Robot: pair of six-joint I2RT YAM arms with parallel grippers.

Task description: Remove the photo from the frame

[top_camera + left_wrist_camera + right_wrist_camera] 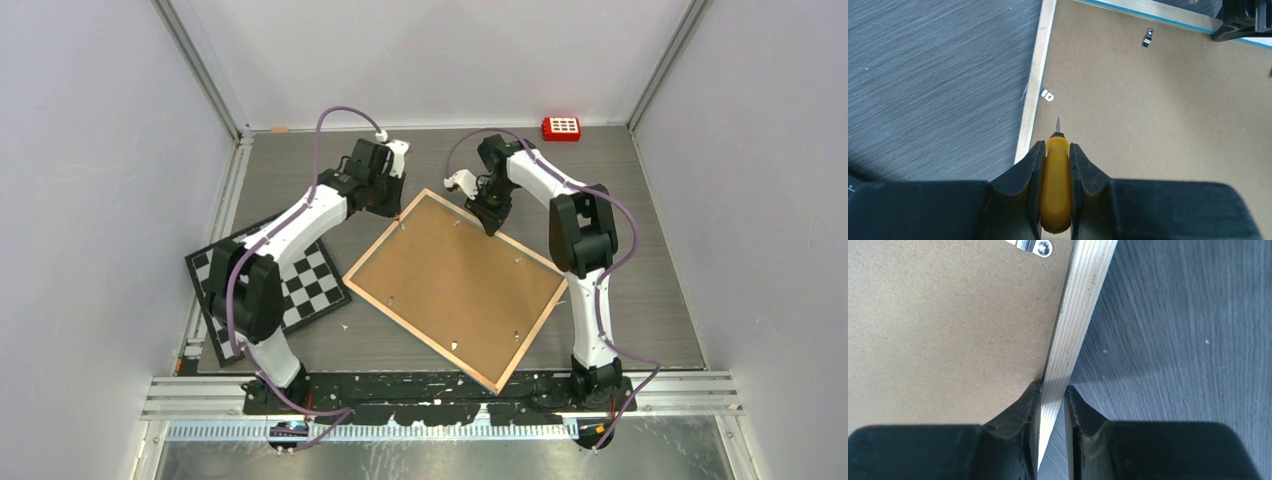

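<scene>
The frame (pixel 455 285) lies face down on the table, brown fibreboard back up, with a light wood edge and small metal clips. The photo is hidden under the backing. My left gripper (pixel 1056 150) is shut on a yellow-handled screwdriver (pixel 1056 185); its metal tip points at the backing just below a small clip (pixel 1047 95) by the frame's left edge (pixel 1035 85). In the top view the left gripper (pixel 392 207) is at the frame's far corner. My right gripper (pixel 1052 390) is shut on the frame's wood edge (pixel 1083 305) on the far right side, also seen in the top view (pixel 490 220).
A black-and-white chequered board (pixel 265 285) lies left of the frame under the left arm. A red block with white squares (pixel 561 128) sits at the back right. Another clip (pixel 1147 37) and a screwed clip (pixel 1033 245) sit on the backing.
</scene>
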